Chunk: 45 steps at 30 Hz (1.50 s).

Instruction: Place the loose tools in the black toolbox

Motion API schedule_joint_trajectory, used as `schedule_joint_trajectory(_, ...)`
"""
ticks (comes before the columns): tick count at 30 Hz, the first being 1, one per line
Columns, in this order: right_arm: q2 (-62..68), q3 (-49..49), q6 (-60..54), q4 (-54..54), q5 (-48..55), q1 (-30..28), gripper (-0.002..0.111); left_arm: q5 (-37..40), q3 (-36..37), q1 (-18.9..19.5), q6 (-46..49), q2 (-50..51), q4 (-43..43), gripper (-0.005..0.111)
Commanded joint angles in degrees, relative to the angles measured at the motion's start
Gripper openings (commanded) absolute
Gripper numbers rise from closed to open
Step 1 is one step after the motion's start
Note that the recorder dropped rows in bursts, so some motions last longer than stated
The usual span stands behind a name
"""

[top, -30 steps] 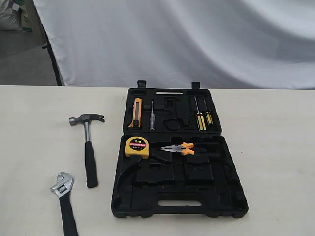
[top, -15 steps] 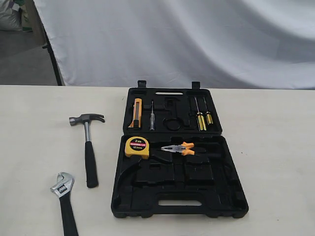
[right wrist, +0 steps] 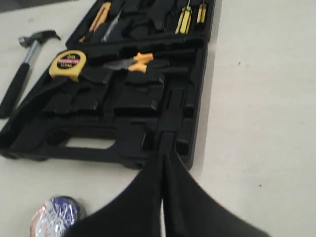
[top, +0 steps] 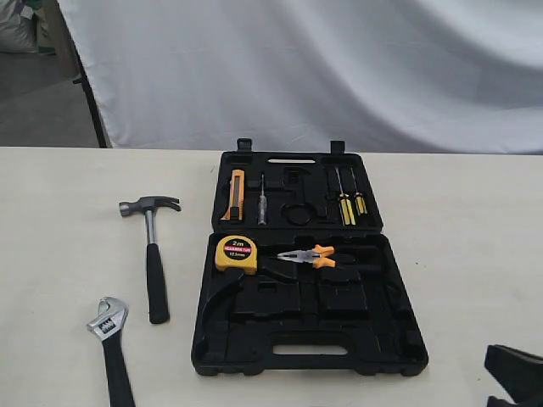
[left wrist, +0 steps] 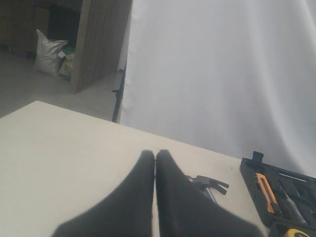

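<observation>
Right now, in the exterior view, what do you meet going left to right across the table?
adjustable wrench → claw hammer → black toolbox, open, with the tape measure and then the pliers in it → right gripper at the lower right corner.

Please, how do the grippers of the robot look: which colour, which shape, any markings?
The left gripper and the right gripper are both matte black. Each is a pair of smooth wedges, wide at the base and narrowing to slim tips. No cables or markings show on them.
</observation>
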Motion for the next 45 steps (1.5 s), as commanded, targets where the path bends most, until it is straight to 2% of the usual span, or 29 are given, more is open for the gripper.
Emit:
schedule_joint_trajectory(1, 10.7, -2.2, 0.5, -0.3, -2.2, 4.4, 0.0, -0.4, -0.2, 1.5, -0.3, -0.2, 0.3, 0.001)
schedule_joint_trajectory(9, 26.4, -7.8, 2.2, 0.9, -8.8, 20.1, 0.0, -0.4, -0.2, 1.5, -0.3, -0.2, 0.3, 0.001)
schedule_joint_trajectory(12, 32.4, -11.7, 2.2, 2.3, -7.7, 24.1, 0.002, -0.4, -0.2, 1.5, -0.3, -0.2, 0.3, 0.001)
schedule_joint_trajectory(19, 43.9, -19.6, 0.9, 2.3, -5.9, 26.9, 0.046, -0.4, -0.2, 1.5, -0.3, -0.2, 0.3, 0.001)
schedule_joint_trajectory(21, 46.4, -20.9, -1.3, 2.3, -4.4, 26.9, 0.055, -0.4, -0.2, 1.5, -0.3, -0.2, 0.3, 0.001)
schedule_joint_trajectory(26, 50.7, -22.1, -4.6, 1.8, -1.2, 26.9, 0.067, -0.4, -0.2, 1.5, -0.3, -0.2, 0.3, 0.001)
schedule_joint_trajectory(28, 50.9, -22.1, -8.5, 1.8, -0.5, 26.9, 0.067, -0.4, -0.2, 1.5, -0.3, -0.2, 0.3, 0.001)
schedule_joint_trajectory(45, 50.9, -23.2, -15.0, 1.8, -0.6, 28.8, 0.067, -0.4, -0.2, 1.5, -0.3, -0.2, 0.3, 0.001)
